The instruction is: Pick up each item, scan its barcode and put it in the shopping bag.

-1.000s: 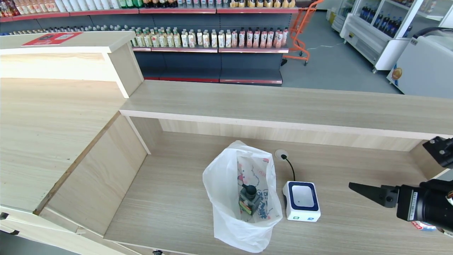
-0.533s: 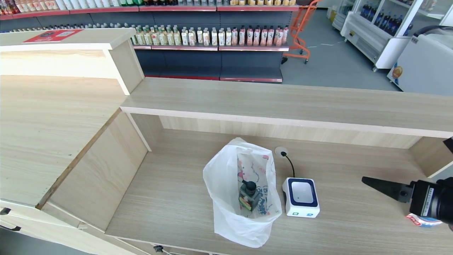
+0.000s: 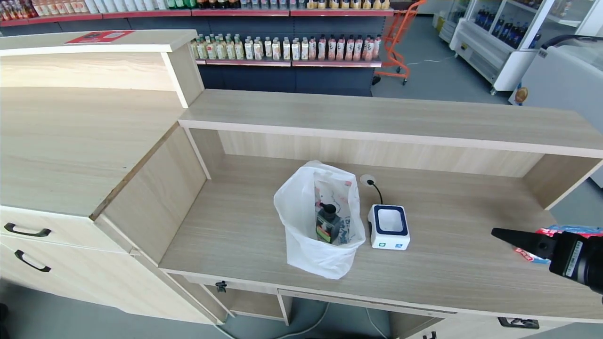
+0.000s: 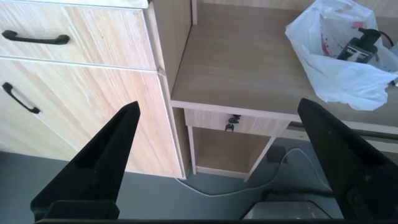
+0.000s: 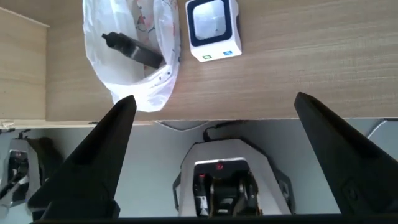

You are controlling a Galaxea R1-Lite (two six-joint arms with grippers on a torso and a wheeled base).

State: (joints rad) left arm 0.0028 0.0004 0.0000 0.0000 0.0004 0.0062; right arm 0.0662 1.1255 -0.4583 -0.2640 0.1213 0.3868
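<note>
Right gripper (image 5: pixel 214 99), spread and empty, near packet (image 3: pixel 577 230): close on its flat faces, barcode facing scanner (image 3: pixel 388 226), then lower into bag (image 3: pixel 301 235); left gripper (image 4: pixel 219 104) spread, empty.

At the right end of the counter (image 3: pixel 447 268), a red-and-blue packet (image 3: pixel 572 230) is largely hidden behind the right gripper (image 3: pixel 518 238) and cut off by the picture's edge. Inside the shopping bag (image 3: pixel 301 235), the dark bottle (image 3: pixel 328 225) has its lower end behind the near wall, and its label is too small to tell.

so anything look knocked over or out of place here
Nothing stands out. The shopping bag stands open with a dark bottle inside, the scanner sits flat beside it, and a packet lies by the right gripper.
</note>
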